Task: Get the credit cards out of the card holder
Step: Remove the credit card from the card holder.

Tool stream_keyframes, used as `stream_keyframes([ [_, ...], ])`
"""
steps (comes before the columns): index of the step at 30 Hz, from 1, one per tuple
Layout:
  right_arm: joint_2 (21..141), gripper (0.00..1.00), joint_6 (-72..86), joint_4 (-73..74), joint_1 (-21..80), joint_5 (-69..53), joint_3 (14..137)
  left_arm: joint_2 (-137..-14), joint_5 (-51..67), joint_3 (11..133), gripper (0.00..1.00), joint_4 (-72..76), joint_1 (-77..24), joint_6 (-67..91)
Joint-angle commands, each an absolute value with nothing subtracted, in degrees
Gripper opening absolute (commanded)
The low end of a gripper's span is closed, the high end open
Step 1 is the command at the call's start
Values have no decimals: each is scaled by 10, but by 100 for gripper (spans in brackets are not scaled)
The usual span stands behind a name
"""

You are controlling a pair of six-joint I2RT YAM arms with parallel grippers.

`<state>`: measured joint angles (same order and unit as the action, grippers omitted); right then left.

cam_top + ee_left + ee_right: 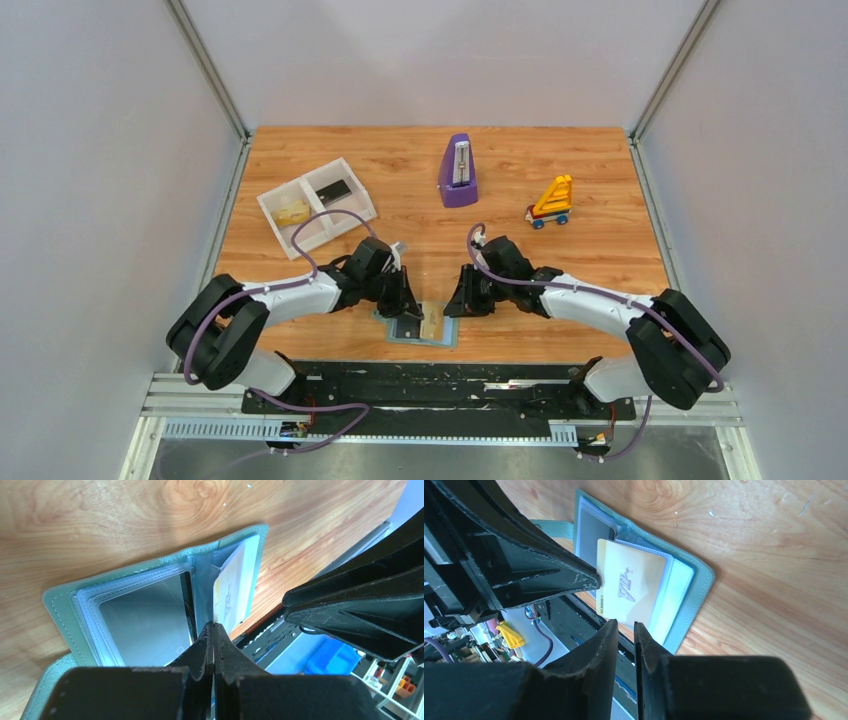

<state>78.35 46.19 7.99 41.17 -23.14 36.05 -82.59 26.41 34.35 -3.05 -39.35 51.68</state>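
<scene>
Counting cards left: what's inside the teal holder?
A gold plastic VIP card pokes from one pocket of the pale teal bifold holder; glare hides the other pocket's contents.

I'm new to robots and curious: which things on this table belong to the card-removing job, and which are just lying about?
For the job: teal card holder, gold card sticking out of its pocket.
Just lying about: purple metronome, yellow wheeled toy, white tray.
</scene>
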Motion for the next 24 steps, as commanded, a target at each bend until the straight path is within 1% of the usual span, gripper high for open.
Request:
stream_keyframes([
  [1,793,20,447,72,410,-238,382,-793,237,377,0,-80,-393,489],
  [6,785,20,432,72,410,-206,381,-768,204,378,0,-105,-392,483],
  [11,788,20,414,70,410,-224,387,-759,185,390,0,-126,-392,474],
  [15,779,21,398,58,410,-242,389,-755,141,404,0,-167,-392,451],
  [18,770,22,393,58,410,-233,395,-752,116,414,0,-193,-391,437],
  [21,764,23,385,56,410,-227,400,-748,125,424,0,-208,-388,432],
  [24,765,25,364,52,410,-237,412,-738,141,446,0,-226,-386,418],
])
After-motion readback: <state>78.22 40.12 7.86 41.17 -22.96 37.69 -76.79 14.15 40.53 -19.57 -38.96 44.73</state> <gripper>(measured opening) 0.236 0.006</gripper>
